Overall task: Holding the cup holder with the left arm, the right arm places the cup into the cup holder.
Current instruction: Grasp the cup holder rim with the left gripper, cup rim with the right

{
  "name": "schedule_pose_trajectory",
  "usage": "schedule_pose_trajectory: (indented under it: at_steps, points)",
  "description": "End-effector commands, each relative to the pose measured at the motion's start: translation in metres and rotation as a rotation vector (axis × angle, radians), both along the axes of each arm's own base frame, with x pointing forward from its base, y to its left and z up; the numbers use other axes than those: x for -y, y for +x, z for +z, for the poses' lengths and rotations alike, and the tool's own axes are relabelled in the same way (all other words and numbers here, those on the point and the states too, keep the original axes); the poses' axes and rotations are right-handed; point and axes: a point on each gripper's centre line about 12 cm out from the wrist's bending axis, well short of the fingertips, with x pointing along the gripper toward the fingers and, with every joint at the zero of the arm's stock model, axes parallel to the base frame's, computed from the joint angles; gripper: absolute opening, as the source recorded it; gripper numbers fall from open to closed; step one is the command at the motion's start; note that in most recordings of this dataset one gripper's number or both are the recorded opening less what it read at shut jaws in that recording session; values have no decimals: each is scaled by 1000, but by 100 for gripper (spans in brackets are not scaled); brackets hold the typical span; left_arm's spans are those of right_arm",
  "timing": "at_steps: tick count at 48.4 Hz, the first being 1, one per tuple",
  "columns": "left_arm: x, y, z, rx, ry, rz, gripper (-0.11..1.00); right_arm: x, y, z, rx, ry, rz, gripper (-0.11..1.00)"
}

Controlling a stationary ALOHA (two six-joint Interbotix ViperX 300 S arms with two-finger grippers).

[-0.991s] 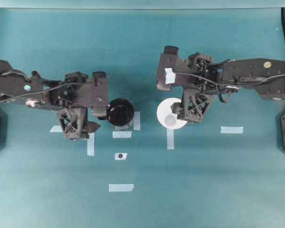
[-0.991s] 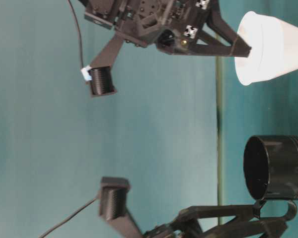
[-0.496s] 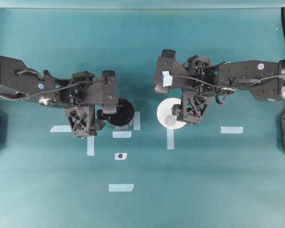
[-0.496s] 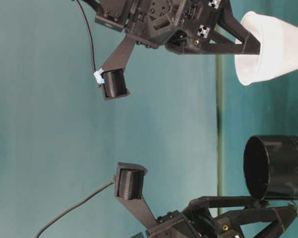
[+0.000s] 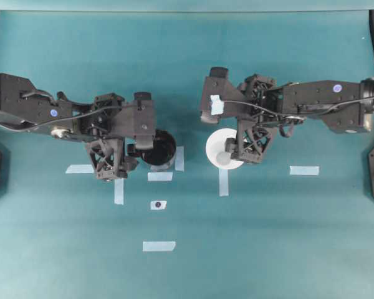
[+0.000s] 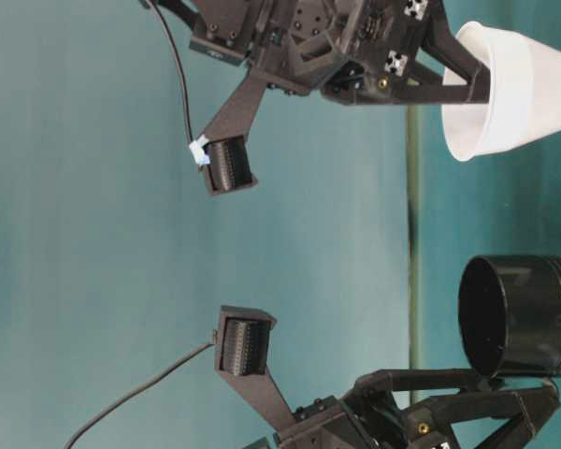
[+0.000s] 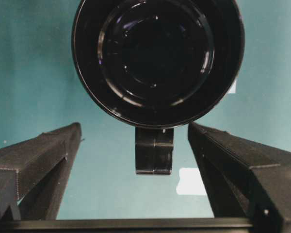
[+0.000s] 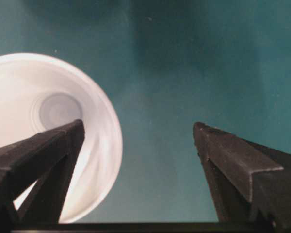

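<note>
- left end effector: fingers spread wide apart, holding nothing; the cup holder stands just ahead of the fingertips, centred on the gap, and its stubby handle points back into that gap without touching either finger.
- right end effector: fingers spread wide apart, holding nothing; the cup stands upright and open-mouthed off to its left side, with the left finger over the cup's rim and mouth, and the other finger well clear over bare teal surface.
- overhead, the cup holder and cup stand near each other between the two arms, apart, among pale tape marks on the surface.
</note>
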Motion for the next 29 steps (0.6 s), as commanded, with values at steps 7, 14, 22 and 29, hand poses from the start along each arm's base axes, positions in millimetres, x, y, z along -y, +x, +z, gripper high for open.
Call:
schedule_pose_trajectory:
  at_steps: [7,14,22,29]
  points:
    - [-2,8,12,41,6,3,98,2,8,15,48,-10,1,97]
    - [-2,8,11,36,6,2,98,1,7,14,38,-7,-1,96]
    - [0,11,11,35,6,-6,87,1,4,12,-10,-1,-8,84]
    - [4,9,9,13,6,-21,54,-2,6,14,-13,1,-1,48]
